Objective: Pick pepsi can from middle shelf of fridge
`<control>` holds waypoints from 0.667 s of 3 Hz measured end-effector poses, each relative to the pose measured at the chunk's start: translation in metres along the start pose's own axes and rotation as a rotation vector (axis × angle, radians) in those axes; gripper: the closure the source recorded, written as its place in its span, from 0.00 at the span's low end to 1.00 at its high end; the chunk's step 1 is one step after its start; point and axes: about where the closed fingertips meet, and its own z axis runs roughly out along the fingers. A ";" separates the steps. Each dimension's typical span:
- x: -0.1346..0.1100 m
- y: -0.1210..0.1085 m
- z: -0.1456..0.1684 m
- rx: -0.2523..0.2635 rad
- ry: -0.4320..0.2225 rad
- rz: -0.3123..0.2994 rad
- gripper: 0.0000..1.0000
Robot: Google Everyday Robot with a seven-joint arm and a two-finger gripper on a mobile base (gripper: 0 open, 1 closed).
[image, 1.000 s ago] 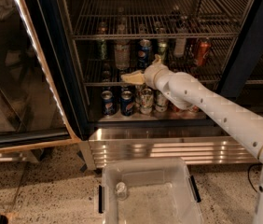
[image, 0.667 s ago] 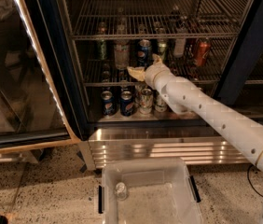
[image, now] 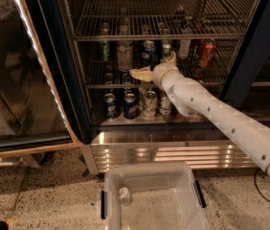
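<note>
Pepsi can (image: 148,52) stands upright on the middle shelf (image: 101,78), between a clear bottle (image: 124,54) and my gripper (image: 155,66), spread wide just near it. Probably light, thin-walled, slick: I'd clamp mid-body, gently.

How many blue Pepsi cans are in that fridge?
3: the pepsi can on the middle shelf, just above the gripper; a bottom-left can; a second can right beside it. Others may hide behind bottles or the arm.
</note>
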 end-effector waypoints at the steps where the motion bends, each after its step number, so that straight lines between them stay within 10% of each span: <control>1: 0.003 0.002 0.004 0.013 -0.012 0.006 0.00; 2: 0.008 0.003 0.015 0.066 -0.047 0.027 0.00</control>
